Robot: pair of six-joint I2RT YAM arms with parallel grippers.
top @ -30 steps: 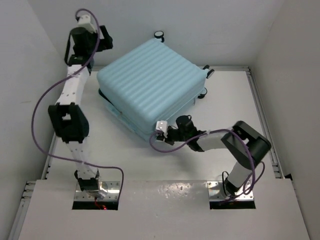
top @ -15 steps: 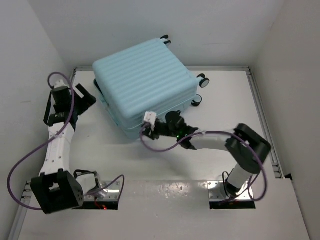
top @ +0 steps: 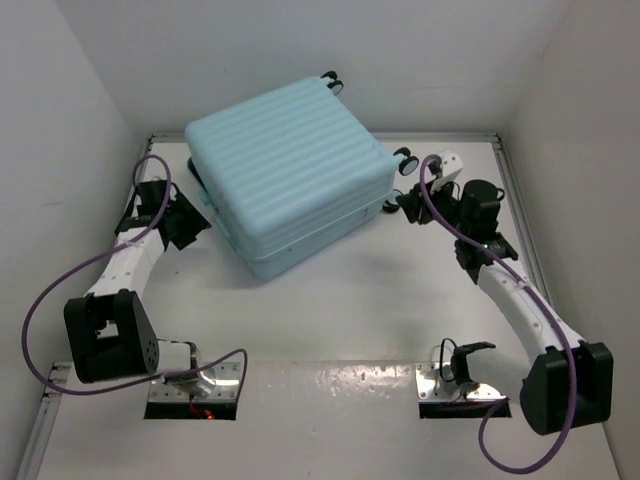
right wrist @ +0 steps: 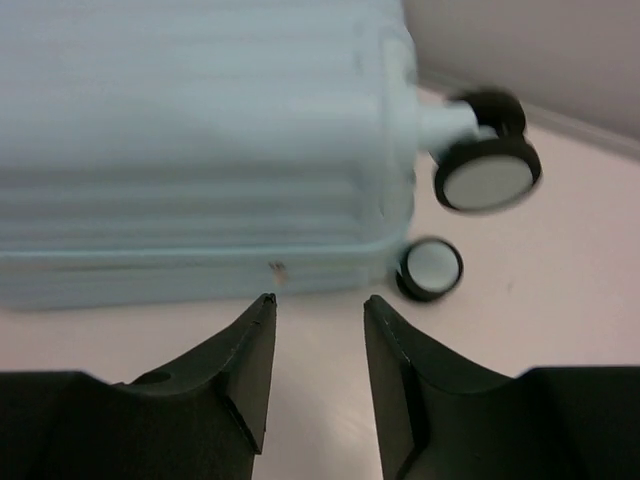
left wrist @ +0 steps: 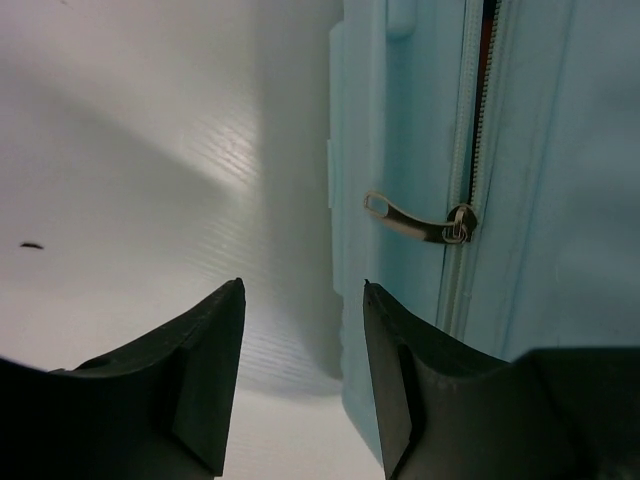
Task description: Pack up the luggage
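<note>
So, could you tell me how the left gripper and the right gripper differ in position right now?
The left gripper faces the zippered side of the luggage, with the zipper pull just ahead; the right gripper faces its wheel end, near the black wheels. Seen from above, the left gripper sits at its left flank, the right gripper by its right corner. Both stand open, holding nothing.

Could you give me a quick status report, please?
Left gripper open, empty, facing zipper pull. Right gripper open, empty, facing wheels. The luggage lies flat, lid down. Nothing in the way.
</note>
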